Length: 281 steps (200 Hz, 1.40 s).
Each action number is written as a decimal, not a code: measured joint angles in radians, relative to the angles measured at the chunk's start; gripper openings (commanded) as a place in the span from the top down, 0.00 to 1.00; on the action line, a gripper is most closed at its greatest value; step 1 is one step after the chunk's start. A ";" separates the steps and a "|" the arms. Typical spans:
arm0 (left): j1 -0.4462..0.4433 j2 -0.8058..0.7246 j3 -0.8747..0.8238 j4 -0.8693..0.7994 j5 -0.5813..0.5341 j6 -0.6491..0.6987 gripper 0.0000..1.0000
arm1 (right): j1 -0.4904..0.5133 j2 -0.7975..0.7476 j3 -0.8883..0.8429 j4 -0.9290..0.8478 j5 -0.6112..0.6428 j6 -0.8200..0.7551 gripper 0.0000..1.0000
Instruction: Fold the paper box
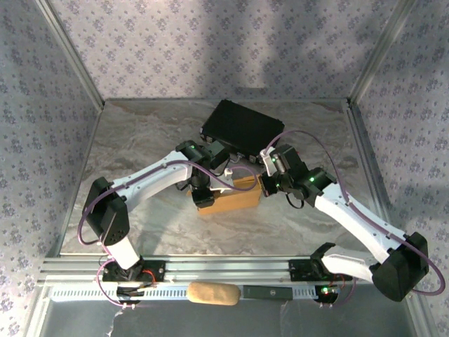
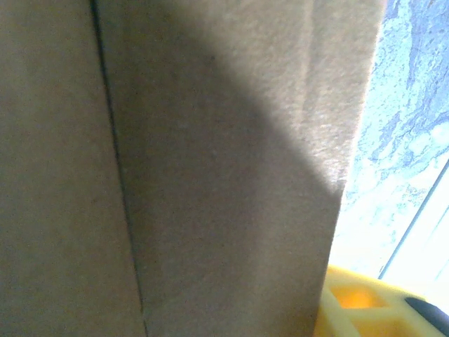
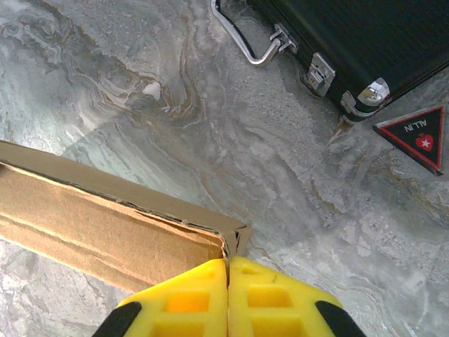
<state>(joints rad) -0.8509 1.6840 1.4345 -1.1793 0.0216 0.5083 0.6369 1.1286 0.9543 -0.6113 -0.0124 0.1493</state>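
My right pincer (image 3: pixel 228 263) pinches the tan cardboard box (image 3: pixel 105 225) at its corner. My wrist view shows the black hard case (image 3: pixel 351 35) with metal latches (image 3: pixel 319 71), unclear from above.

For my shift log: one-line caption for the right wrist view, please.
Right gripper shut at a corner of the paper box, black latched case beyond on the marble table.

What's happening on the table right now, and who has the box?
Both arms are at the paper box mid-table. The right gripper is shut on the thin cardboard wall at the box's right end corner. The left gripper is at the other end with cardboard close against its camera; whether it grips is unclear. The black case sits behind the box.
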 measured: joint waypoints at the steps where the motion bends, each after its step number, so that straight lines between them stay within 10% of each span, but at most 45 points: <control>1: 0.000 0.000 0.000 0.000 0.000 0.000 0.57 | 0.001 0.000 0.000 0.000 0.000 0.000 0.94; 281: 0.000 -0.010 -0.005 0.064 -0.034 -0.046 0.46 | 0.119 -0.016 -0.064 0.111 0.178 0.280 1.00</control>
<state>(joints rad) -0.8509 1.6741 1.4292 -1.1149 -0.0124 0.4622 0.7555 1.1126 0.8898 -0.5003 0.1654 0.4297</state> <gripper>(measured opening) 0.519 0.061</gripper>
